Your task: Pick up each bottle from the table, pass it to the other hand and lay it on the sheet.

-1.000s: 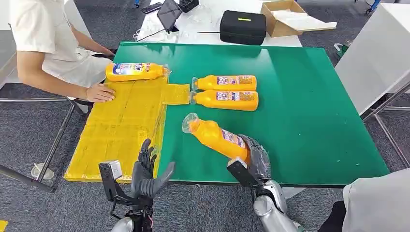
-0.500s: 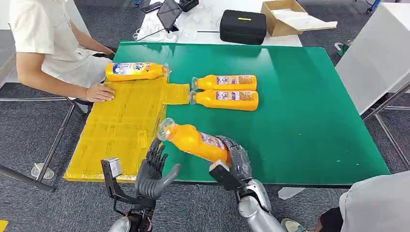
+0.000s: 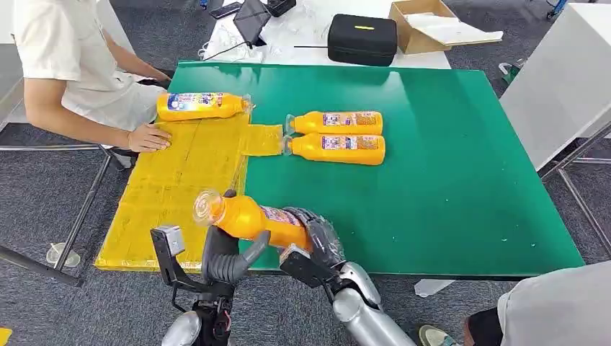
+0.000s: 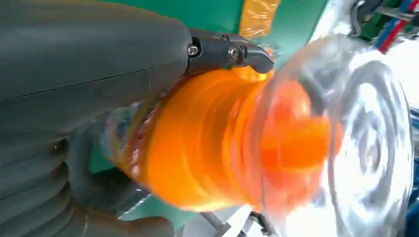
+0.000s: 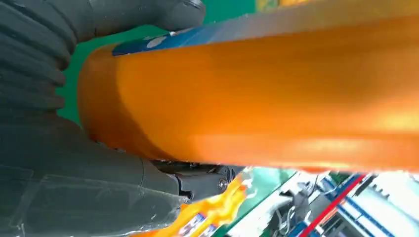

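Orange and capped in clear plastic, the held bottle (image 3: 248, 218) lies nearly level in the air above the near edge of the green table (image 3: 447, 194), its cap pointing toward the yellow sheet (image 3: 180, 180). The right hand (image 3: 317, 238) grips it around the base end, fingers wrapped over the labelled body; in the right wrist view the bottle's orange side (image 5: 276, 94) runs across the frame with the thick grey thumb (image 5: 148, 15) pressed on its label edge. The left hand (image 3: 225, 252) sits under the bottle's neck end, thumb raised on the near side and dark fingers rising behind the bottle. In the left wrist view the bottle (image 4: 222, 143) is blurred but lies right against the palm, with a dark fingertip (image 4: 247, 52) over its shoulder; whether that hand has fully clamped on it cannot be told.

One more orange bottle (image 3: 202, 106) lies on its side at the far end of the sheet, cap toward the table's middle. Two further bottles lie side by side on the bare green top just beside the sheet's narrow tab: the farther one (image 3: 335, 122) and the nearer one (image 3: 335, 148), touching along their length, caps facing the sheet.

A person in a white shirt (image 3: 65, 50) sits at the table's left side, one hand (image 3: 148, 138) flat on the sheet's edge. Beyond the green top stand a black case (image 3: 362, 40) and an open cardboard box (image 3: 421, 25).
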### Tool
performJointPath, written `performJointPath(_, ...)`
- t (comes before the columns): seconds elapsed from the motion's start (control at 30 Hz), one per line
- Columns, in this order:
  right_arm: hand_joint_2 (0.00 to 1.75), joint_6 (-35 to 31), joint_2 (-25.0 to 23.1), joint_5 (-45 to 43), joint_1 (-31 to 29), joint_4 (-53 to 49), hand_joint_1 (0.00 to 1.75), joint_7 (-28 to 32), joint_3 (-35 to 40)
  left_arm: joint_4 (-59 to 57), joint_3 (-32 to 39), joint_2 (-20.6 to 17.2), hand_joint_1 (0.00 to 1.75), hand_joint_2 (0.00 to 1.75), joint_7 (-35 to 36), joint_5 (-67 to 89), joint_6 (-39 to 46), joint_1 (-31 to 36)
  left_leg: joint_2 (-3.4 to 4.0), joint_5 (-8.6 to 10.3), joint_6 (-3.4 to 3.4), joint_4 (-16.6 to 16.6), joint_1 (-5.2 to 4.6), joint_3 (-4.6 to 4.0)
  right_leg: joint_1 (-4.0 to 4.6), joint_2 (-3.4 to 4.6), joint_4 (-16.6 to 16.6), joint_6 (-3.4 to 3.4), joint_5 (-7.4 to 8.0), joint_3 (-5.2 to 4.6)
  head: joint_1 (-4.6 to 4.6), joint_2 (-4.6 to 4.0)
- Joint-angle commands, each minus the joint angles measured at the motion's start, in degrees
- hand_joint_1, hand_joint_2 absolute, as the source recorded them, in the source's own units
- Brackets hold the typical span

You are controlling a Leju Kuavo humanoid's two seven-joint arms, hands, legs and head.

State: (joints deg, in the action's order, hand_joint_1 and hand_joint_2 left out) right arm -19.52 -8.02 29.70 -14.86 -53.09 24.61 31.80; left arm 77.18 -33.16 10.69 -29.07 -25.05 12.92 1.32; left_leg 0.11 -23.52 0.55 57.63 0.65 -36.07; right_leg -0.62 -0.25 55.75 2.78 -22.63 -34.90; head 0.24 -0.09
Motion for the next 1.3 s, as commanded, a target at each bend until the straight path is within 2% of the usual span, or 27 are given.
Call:
performJointPath(0.03, 1.75, 1.6, 0.8, -1.6, -3.9, 1.9, 1.75, -0.5, 7.5, -6.3, 0.0, 0.4, 0.00, 1.75, -0.9, 0.9, 2.2, 4.0, 0.07, -0.08, 0.02, 0.0, 0.00, 0.22, 0.01, 0.09, 0.0, -0.07, -0.04, 0.20, -0.02, 0.00)
performJointPath(0.1, 1.75, 1.7, 0.9, -1.5, -3.9, 1.7, 1.75, -0.5, 7.8, -6.6, 0.0, 0.4, 0.00, 1.75, -0.9, 0.8, 2.3, 4.2, -0.02, -0.02, 0.01, 0.0, -0.01, 0.10, -0.01, 0.00, 0.0, -0.04, -0.02, 0.10, 0.00, 0.00)
performJointPath(0.17, 1.75, 1.9, 1.1, -2.1, -3.8, 1.2, 1.75, -0.5, 8.5, -7.9, 0.4, 0.7, 0.00, 1.75, -0.9, 0.2, 2.5, 4.7, 0.01, -0.12, 0.01, 0.0, -0.01, 0.33, -0.01, 0.03, 0.0, -0.12, -0.11, 0.32, -0.02, 0.00)
performJointPath(0.2, 1.75, 1.9, 1.2, -2.2, -3.8, 1.1, 1.73, -0.5, 8.6, -7.9, 0.6, 0.8, 0.00, 1.75, -1.1, 0.0, 2.6, 4.7, 0.01, -0.02, 0.01, 0.0, -0.02, 0.11, -0.02, 0.02, 0.0, -0.05, -0.02, 0.11, 0.00, 0.00)
performJointPath(0.23, 1.75, 1.9, 1.2, -2.3, -3.8, 1.0, 1.71, -0.6, 8.8, -8.0, 0.8, 0.8, 0.72, 1.75, -1.3, -0.1, 2.6, 4.8, 0.00, -0.06, 0.01, 0.0, 0.00, 0.22, 0.00, 0.02, 0.0, -0.09, -0.06, 0.22, 0.00, 0.00)
performJointPath(0.27, 1.75, 1.8, 1.3, -3.0, -3.5, 0.7, 1.69, -0.5, 8.7, -8.0, 1.2, 0.9, 1.75, 1.75, -1.6, -0.4, 2.6, 4.8, -0.01, -0.03, 0.00, 0.0, -0.01, 0.13, -0.01, 0.00, 0.0, -0.06, -0.03, 0.13, -0.02, 0.00)
performJointPath(0.3, 1.75, 1.8, 1.4, -3.2, -3.4, 0.6, 1.69, -0.5, 8.7, -7.9, 1.2, 0.9, 1.75, 1.75, -1.7, -0.5, 2.7, 4.7, -0.02, -0.01, 0.00, 0.0, -0.02, 0.10, -0.02, -0.01, 0.0, -0.05, -0.02, 0.10, 0.00, 0.00)
performJointPath(0.37, 1.75, 1.5, 1.8, -4.2, -2.4, -0.4, 1.57, -0.4, 8.1, -6.8, 1.5, 0.9, 1.75, 1.75, -2.3, -0.7, 2.9, 4.0, 0.02, -0.05, 0.01, 0.0, 0.00, 0.16, 0.01, 0.03, 0.0, -0.07, -0.03, 0.16, 0.00, 0.00)
performJointPath(0.4, 1.75, 1.8, 2.0, -4.9, -1.9, -1.0, 1.59, -0.2, 7.7, -6.3, 1.5, 0.8, 1.75, 1.75, -2.6, -0.6, 3.0, 3.7, 0.01, -0.02, 0.01, 0.0, -0.04, 0.13, -0.04, 0.03, 0.0, -0.05, -0.03, 0.11, -0.02, 0.00)
performJointPath(0.43, 1.75, 2.3, 2.2, -5.8, -1.2, -1.6, 1.48, 0.1, 7.3, -5.6, 1.3, 0.8, 1.75, 1.75, -2.8, -0.6, 3.0, 3.4, 0.02, -0.09, 0.01, 0.0, -0.01, 0.24, 0.00, 0.05, 0.0, -0.09, -0.07, 0.22, -0.02, 0.00)
performJointPath(0.53, 1.75, 3.9, 3.2, -8.1, 0.3, -3.3, 1.52, 1.0, 6.3, -4.0, 0.8, 0.6, 1.75, 1.75, -3.7, -0.5, 3.0, 2.6, -0.08, -0.09, 0.02, 0.0, -0.01, 0.24, 0.00, -0.06, 0.0, -0.08, -0.11, 0.26, 0.00, 0.00)
performJointPath(0.63, 1.75, 6.2, 3.6, -10.9, 1.7, -4.7, 1.41, 1.8, 5.0, -3.0, 0.3, 0.5, 1.75, 1.75, -4.7, -0.1, 3.7, 2.5, -0.07, -0.09, 0.02, 0.0, 0.00, 0.22, 0.00, -0.04, 0.0, -0.07, -0.10, 0.24, -0.02, 0.00)
performJointPath(0.67, 1.75, 6.9, 3.7, -11.6, 2.4, -5.4, 0.96, 2.0, 4.6, -2.8, 0.0, 0.5, 1.75, 1.75, -5.2, 0.2, 4.0, 2.5, -0.06, -0.04, 0.02, 0.0, -0.01, 0.12, -0.01, -0.04, 0.0, -0.05, -0.05, 0.13, 0.00, 0.00)
performJointPath(0.7, 1.75, 6.9, 3.8, -11.5, 2.6, -5.7, 0.70, 1.9, 4.6, -2.7, -0.1, 0.4, 1.75, 1.75, -5.2, 0.2, 4.0, 2.4, -0.08, -0.08, 0.02, 0.0, -0.01, 0.20, -0.01, -0.06, 0.0, -0.07, -0.10, 0.22, 0.00, 0.00)
performJointPath(0.73, 1.75, 7.0, 3.9, -11.6, 3.0, -6.1, 0.00, 1.9, 4.5, -2.6, -0.4, 0.4, 1.75, 1.75, -5.2, 0.3, 4.0, 2.4, -0.08, -0.04, 0.01, 0.0, -0.02, 0.11, -0.02, -0.06, 0.0, -0.05, -0.05, 0.13, 0.00, 0.00)
performJointPath(0.93, 1.75, 5.4, 3.3, -11.6, 6.5, -7.9, 0.00, 2.3, 2.7, -2.9, -0.6, -0.1, 1.75, 1.75, -5.6, 0.9, 5.3, 1.8, -0.08, -0.08, 0.01, 0.0, 0.00, 0.17, 0.01, -0.05, 0.0, -0.08, -0.09, 0.18, 0.00, 0.00)
performJointPath(1.0, 1.75, -1.0, 4.4, -6.0, 8.8, -9.2, 0.00, 3.3, 2.6, -3.3, 0.2, -0.7, 1.75, 1.75, -7.5, 5.7, 9.9, 1.6, -0.09, -0.12, 0.02, 0.0, 0.00, 0.28, 0.01, -0.07, 0.0, -0.09, -0.13, 0.30, 0.00, 0.00)
performJointPath(1.03, 1.75, -1.2, 4.8, -5.8, 9.7, -9.6, 0.00, 3.4, 2.5, -3.3, 0.8, -0.8, 1.75, 1.75, -7.5, 5.8, 9.8, 1.4, -0.03, -0.19, 0.02, 0.0, 0.01, 0.38, 0.02, 0.00, 0.0, -0.12, -0.18, 0.38, -0.02, 0.00)
performJointPath(1.1, 1.75, -8.5, 4.9, -2.1, 12.4, -10.7, 0.00, 3.7, -0.2, -5.7, 1.5, -1.3, 1.75, 1.75, -5.1, 15.0, 18.2, 2.0, -0.09, -0.07, 0.01, -0.1, -0.01, 0.19, 0.00, -0.06, -0.1, -0.06, -0.08, 0.19, -0.02, 0.00)
performJointPath(1.13, 1.75, -8.8, 5.3, -2.1, 13.1, -11.0, 0.00, 3.9, -0.3, -5.7, 2.5, -1.4, 1.75, 1.75, -5.0, 15.5, 17.9, 1.6, -0.14, -0.04, 0.01, -0.1, -0.02, 0.17, -0.01, -0.12, -0.1, -0.05, -0.08, 0.19, 0.00, 0.00)
performJointPath(1.2, 1.75, -17.1, 4.2, -2.8, 15.7, -11.8, 0.00, 6.2, -4.5, -7.9, 4.0, -2.1, 1.75, 1.75, -2.3, 22.0, 21.2, 1.4, -0.12, -0.08, 0.00, -0.1, -0.01, 0.26, 0.00, -0.10, -0.1, -0.08, -0.11, 0.28, -0.02, 0.00)
performJointPath(1.23, 1.75, -17.4, 4.5, -2.8, 16.0, -11.8, 0.00, 6.4, -4.6, -7.8, 4.8, -2.3, 1.75, 1.75, -2.3, 22.3, 20.8, 1.1, -0.17, -0.11, 0.00, -0.1, -0.01, 0.42, 0.00, -0.14, -0.1, -0.11, -0.16, 0.44, -0.02, 0.00)
performJointPath(1.27, 1.75, -20.5, 4.1, -1.1, 16.6, -12.6, 0.00, 7.9, -6.2, -7.7, 5.6, -2.3, 1.75, 1.75, -2.6, 23.7, 20.6, 0.8, -0.11, -0.08, 0.00, -0.1, -0.02, 0.29, -0.02, -0.08, -0.1, -0.08, -0.10, 0.29, 0.00, 0.00)
performJointPath(1.3, 1.75, -20.5, -1.4, 5.2, 19.8, -15.9, 0.00, 15.2, -18.1, -7.6, 6.7, -2.8, 1.75, 1.75, -1.6, 29.4, 23.2, 0.6, -0.08, -0.13, 0.01, -0.1, -0.01, 0.37, 0.00, -0.05, -0.1, -0.11, -0.15, 0.37, 0.00, 0.00)
